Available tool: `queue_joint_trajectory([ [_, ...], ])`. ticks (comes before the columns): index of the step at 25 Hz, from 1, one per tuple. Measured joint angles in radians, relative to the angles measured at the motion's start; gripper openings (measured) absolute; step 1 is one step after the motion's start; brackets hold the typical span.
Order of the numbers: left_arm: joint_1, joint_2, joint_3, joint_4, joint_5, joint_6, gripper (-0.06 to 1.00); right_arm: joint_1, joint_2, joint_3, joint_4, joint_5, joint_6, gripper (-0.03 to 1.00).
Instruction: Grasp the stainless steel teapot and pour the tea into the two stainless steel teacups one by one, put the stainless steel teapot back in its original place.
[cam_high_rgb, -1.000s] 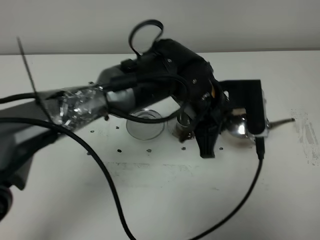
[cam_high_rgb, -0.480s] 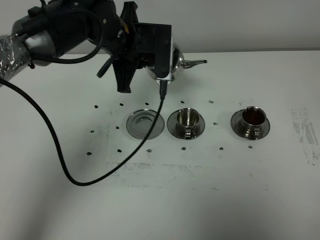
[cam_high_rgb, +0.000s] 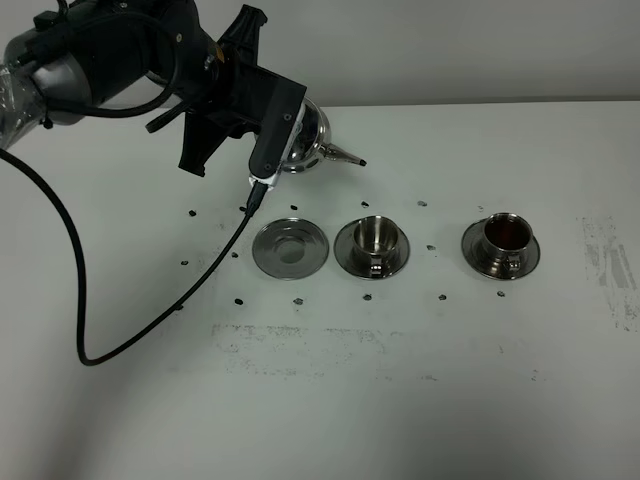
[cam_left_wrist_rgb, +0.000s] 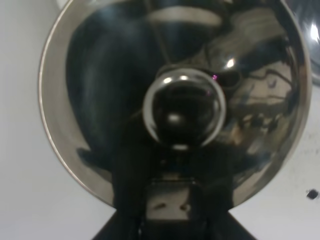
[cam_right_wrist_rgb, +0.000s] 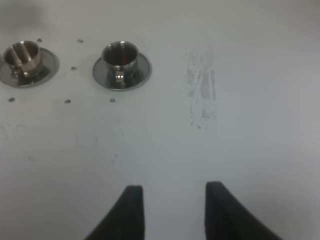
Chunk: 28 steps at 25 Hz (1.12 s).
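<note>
I have the stainless steel teapot (cam_high_rgb: 314, 136) up off the bench (cam_high_rgb: 330, 400), at the back left of the overhead view. It is tipped so its spout (cam_high_rgb: 346, 158) points right and a little downward. In the left wrist view its domed lid (cam_left_wrist_rgb: 95, 100) fills almost the whole picture, with the round knob (cam_left_wrist_rgb: 184, 107) near the middle.

The left gripper (cam_left_wrist_rgb: 170, 202) is clamped on the pot at its handle side. The dark fingers (cam_left_wrist_rgb: 126, 195) sit on either side of the bracket just behind the knob, pressed against it. From overhead the grip itself is hidden behind the wrist housing.

In front of the pot, the round saucer (cam_high_rgb: 291, 248) with concentric rings lies bare on the bench. Just to its right is the first teacup (cam_high_rgb: 372, 243) on its own saucer, its inside shiny and pale. Well apart to the right is the second teacup (cam_high_rgb: 502, 243), with dark reddish liquid in it. The spout tip hangs behind the first teacup, not over either cup.

The right gripper (cam_right_wrist_rgb: 172, 210) hovers over open bench, its fingers (cam_right_wrist_rgb: 131, 210) a narrow gap apart, with nothing between them.
</note>
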Motion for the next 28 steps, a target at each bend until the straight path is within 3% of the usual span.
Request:
queue_joint_trajectory([
  [6,-0.001,0.028,0.000,0.007,-0.017,0.113,0.20,0.000,0.000,0.000,0.000,0.000,0.000,0.32],
  [28,-0.092,0.139,-0.082,0.236,-0.025,0.088,0.20,0.000,0.000,0.000,0.000,0.000,0.000,0.32],
])
